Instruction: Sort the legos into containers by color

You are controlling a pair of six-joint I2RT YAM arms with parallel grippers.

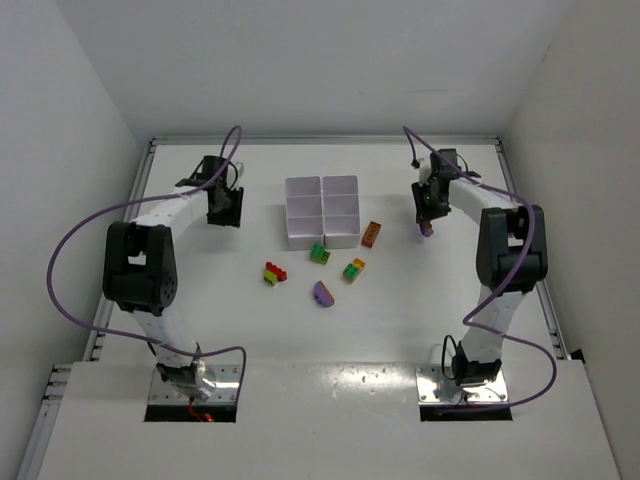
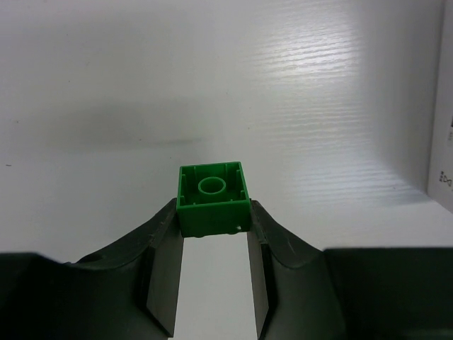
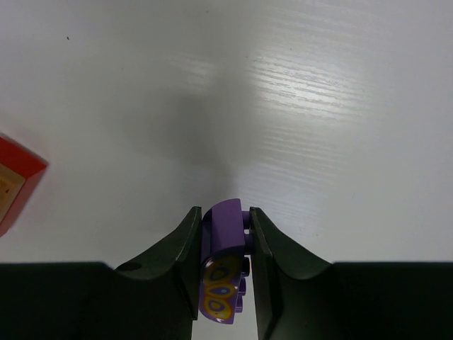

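Note:
The white six-compartment tray [image 1: 322,212] stands at the table's middle back; no colour shows in it. My left gripper [image 1: 222,207] hangs left of the tray, shut on a green square brick [image 2: 212,197], which is pinched between the fingertips, hollow underside up, above bare table. My right gripper [image 1: 427,218] hangs right of the tray, shut on a purple curved brick [image 3: 225,244] with a yellow printed pattern; the brick also shows in the top view [image 1: 427,229]. In front of the tray lie an orange-brown brick [image 1: 371,234], a green-yellow clump [image 1: 320,253], a green-yellow-orange clump [image 1: 354,269], a red-yellow clump [image 1: 274,273] and a purple half-round piece [image 1: 323,293].
The table is walled in white on three sides. A red-orange brick corner [image 3: 18,180] shows at the left edge of the right wrist view. A white upright edge [image 2: 442,142] shows at the right of the left wrist view. Purple cables loop from both arms.

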